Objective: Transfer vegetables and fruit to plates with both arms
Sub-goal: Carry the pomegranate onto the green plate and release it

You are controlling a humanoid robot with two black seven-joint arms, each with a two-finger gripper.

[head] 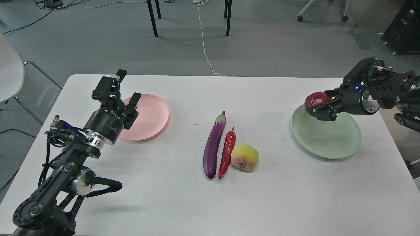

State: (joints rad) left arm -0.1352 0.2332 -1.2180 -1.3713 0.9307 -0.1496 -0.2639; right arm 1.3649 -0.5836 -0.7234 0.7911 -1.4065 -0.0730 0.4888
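My right gripper is shut on the dark red pomegranate and holds it over the far left part of the pale green plate. My left gripper is open and empty, over the left edge of the pale pink plate. The purple eggplant, the red chili pepper and the yellow-pink peach lie side by side on the white table at its middle.
Black chair legs and a white cable are on the floor beyond the table's far edge. A white chair stands at the left. A dark cabinet is at the far right.
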